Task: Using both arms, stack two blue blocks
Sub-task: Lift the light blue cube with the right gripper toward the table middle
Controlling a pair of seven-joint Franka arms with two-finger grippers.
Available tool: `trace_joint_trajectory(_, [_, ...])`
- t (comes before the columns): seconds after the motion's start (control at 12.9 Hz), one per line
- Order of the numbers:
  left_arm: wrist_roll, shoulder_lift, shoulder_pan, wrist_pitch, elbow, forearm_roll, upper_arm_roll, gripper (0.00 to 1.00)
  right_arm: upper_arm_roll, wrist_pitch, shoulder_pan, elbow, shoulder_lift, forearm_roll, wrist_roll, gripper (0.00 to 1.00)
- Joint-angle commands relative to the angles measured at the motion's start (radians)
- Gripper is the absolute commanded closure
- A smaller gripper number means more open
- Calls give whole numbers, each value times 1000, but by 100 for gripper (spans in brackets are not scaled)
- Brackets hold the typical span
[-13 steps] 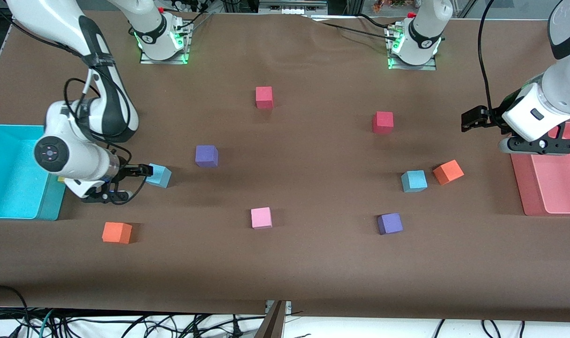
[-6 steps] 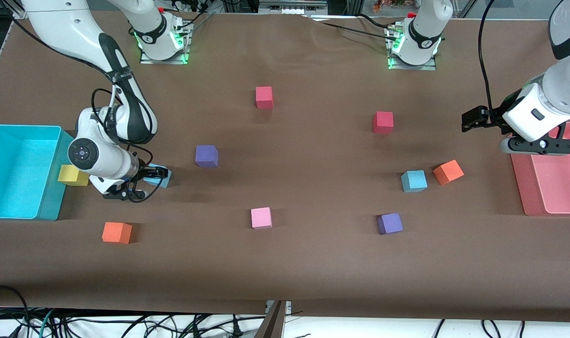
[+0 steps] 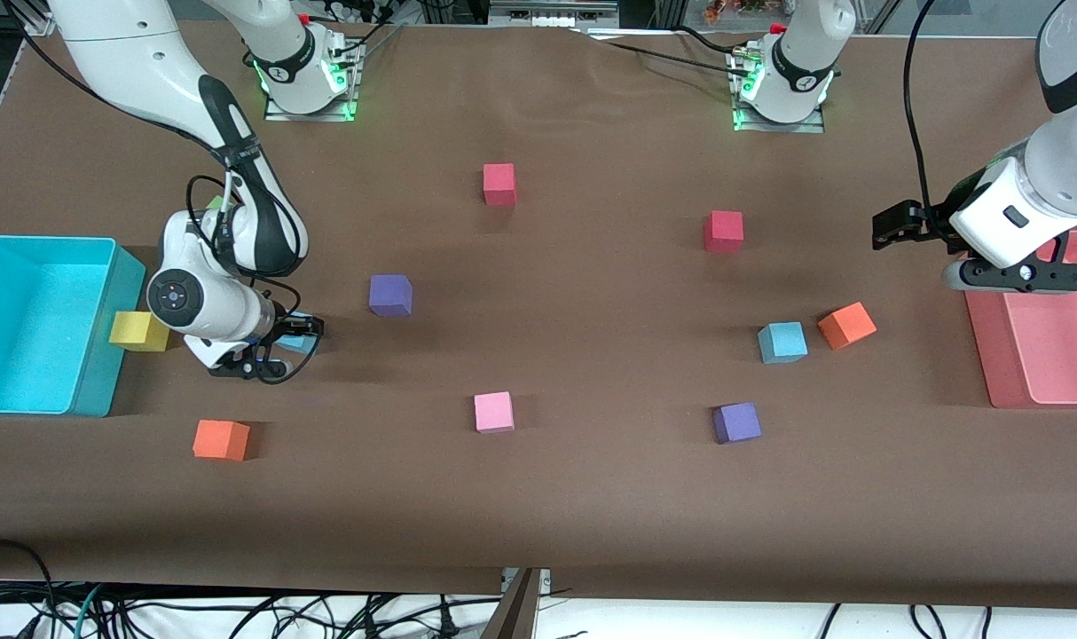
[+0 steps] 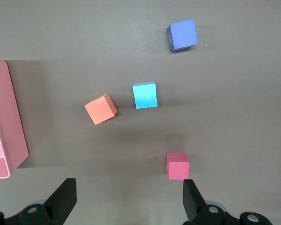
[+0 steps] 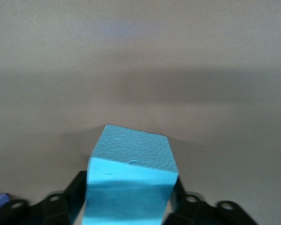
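Blue blocks number two on the brown table (image 3: 592, 497). One blue block (image 5: 131, 180) is between the closing fingers of the right gripper (image 3: 297, 335), low at the tabletop well away from the yellow block (image 3: 137, 331), which is set against the turquoise bin (image 3: 6, 410). The second blue block (image 3: 782, 343) is seen well apart from that bin, toward the left arm's end, just beside an orange block (image 3: 847, 325).

The left gripper (image 3: 893, 226) is held waiting in the air beside the pink tray (image 3: 991, 373), its fingers (image 4: 63, 199) spread wide and holding nothing.

Eleven blocks are counted in all: two blue, two purple (image 3: 390, 295) (image 3: 737, 422), two red (image 3: 499, 184) (image 3: 724, 231), two orange, the other (image 3: 221, 439) lying nearer the front camera than the bin's corner, one pink (image 3: 493, 412), one yellow and one green.
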Motion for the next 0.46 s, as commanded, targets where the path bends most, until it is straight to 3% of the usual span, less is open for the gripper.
trace_joint_trajectory(0.0, [2,13,-2,-24,32,-1,4,0,8,3,1,1,-6,11,-4,100])
trace_joint_trajectory(0.15, [2,13,-2,-24,32,-1,4,0,24,-31,5,36,-20,8,-12,100])
trace_joint_trajectory(0.39, [3,13,-2,-24,31,-1,4,0,58,-268,45,277,-4,9,69,100])
